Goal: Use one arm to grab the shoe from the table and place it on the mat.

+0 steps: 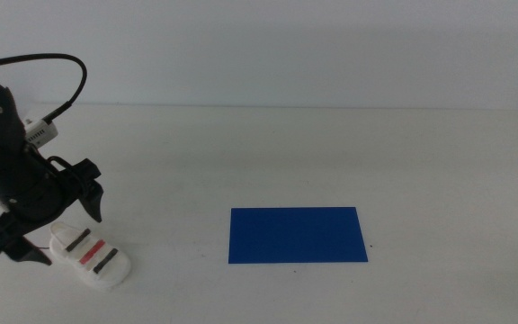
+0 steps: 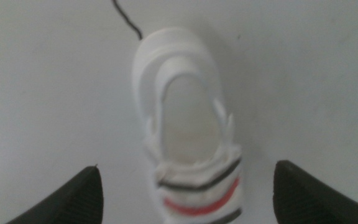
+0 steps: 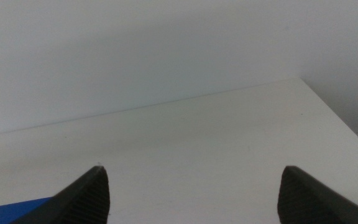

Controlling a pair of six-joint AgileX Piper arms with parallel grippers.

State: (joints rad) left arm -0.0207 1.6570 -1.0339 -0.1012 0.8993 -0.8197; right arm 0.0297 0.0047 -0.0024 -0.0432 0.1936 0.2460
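The left arm [image 1: 12, 171] leans in over the near left corner of the white tabletop [image 1: 331, 144], and its pincer [image 1: 48, 225] hangs just above the shoe [image 1: 91, 256], jaws spread wide, one tip to each side of the little sandal. From the wrist camera the shoe [image 2: 188, 124] sits squarely in the gap, its dark and red straps nearest the pincer [image 2: 188, 196] and neither jaw touching it. The shoe lies flat on the tabletop, well apart from the blue mat [image 1: 297, 235], which lies toward the middle. I would say this is the approach just before the grasp: nothing is held yet. The next move seems to call for a short descent so the jaws bracket the thick sole, then a firm close across its width, a lift, and a carry over to the mat. The right pincer [image 3: 191, 193] waits off to the side, also open, looking across bare tabletop with only a corner of the mat [image 3: 17, 208] in its sight.
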